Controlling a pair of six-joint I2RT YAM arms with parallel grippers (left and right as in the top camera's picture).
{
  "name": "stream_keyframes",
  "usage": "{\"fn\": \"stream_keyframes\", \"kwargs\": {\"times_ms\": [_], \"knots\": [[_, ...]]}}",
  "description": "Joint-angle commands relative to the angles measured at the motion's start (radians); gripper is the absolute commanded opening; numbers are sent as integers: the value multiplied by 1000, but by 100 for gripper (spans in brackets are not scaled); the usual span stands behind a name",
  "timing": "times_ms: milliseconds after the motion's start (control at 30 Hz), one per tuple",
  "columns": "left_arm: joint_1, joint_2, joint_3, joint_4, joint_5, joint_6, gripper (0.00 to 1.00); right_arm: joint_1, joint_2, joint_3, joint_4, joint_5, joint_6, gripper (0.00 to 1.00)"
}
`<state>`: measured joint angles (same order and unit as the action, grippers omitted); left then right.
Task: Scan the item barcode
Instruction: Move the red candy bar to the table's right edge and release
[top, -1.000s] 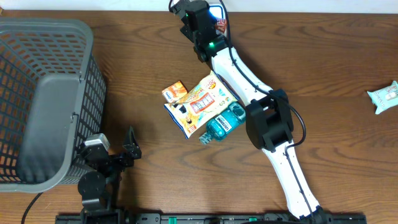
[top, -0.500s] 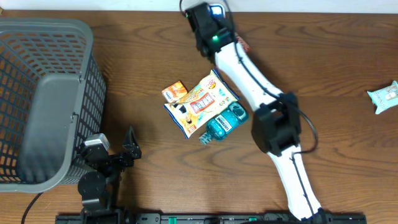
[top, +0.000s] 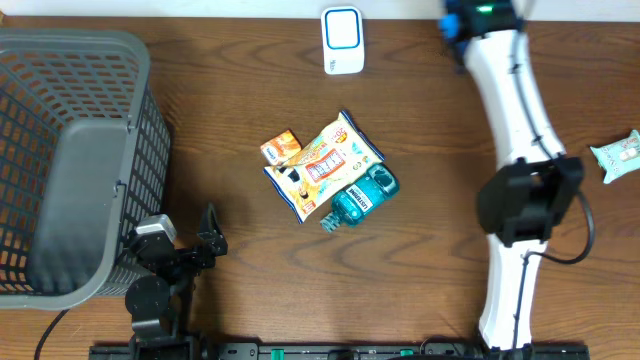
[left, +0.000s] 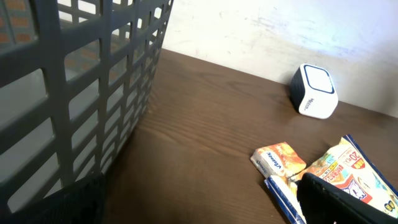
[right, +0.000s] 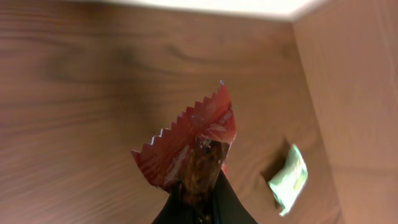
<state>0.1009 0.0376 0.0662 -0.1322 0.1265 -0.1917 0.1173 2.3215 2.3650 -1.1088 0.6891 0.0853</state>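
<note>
Right gripper (right: 198, 194) is mine: fingers clamped on the red sachet (right: 194, 142). I hold it at its lower end, and the serrated end sticks straight out past my fingertips. So the long axis runs along my reach, away from me.

I'm at the far edge of the table (top: 450, 120), near the back wall. The scanner (top: 341, 40) sits off to my left along that same edge, apart from me and out of my wrist view. That's the relation that matters. Next move, as I judge it, is a sideways carry right, away from the scanner.

I can't tell which side of the sachet carries the barcode. No code is readable from my camera.

Left gripper (top: 188, 243) is fully spread and empty. It's parked close in beside the basket (top: 60, 60), well apart from the scanner. I'm the nearer arm, and I have the item.

The green packet (right: 289, 177) lies below and to my right, out of my path.
</note>
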Motion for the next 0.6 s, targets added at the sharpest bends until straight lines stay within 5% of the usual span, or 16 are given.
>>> {"fn": "stream_keyframes", "kwargs": {"times_ms": [0,533,567], "knots": [[-2,-1,-25,-9,-8,-13,98,-101,23,-27,5,-26,115,1],[-2,-1,-25,-9,-8,-13,98,-467,25,-374,267,-61,174,1],[-2,-1,-25,-9,-8,-13,98,-477,15,-360,251,-51,172,10]]}}
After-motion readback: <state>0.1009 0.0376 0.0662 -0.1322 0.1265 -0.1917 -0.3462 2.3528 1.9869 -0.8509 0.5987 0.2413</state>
